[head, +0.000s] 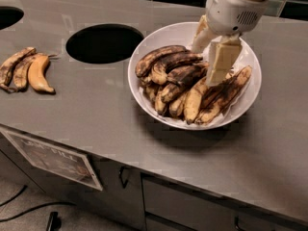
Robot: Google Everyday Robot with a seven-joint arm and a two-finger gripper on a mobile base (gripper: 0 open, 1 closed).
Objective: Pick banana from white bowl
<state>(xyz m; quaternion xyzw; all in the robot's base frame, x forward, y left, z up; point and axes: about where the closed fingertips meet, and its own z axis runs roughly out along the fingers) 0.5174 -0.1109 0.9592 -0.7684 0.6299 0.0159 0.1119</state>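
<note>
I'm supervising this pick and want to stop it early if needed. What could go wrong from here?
The claw hangs open over the white bowl, where the bananas lie packed and overlapping, so it may catch a yellower neighbour along with the dark banana. That banana looks very overripe; a squeeze might crush it or slip off.

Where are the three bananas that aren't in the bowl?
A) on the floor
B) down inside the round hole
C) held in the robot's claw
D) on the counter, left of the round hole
D: the three small bananas lie side by side on the grey counter, left of the round hole. The claw hangs over the right side of the white bowl, far from them.
</note>
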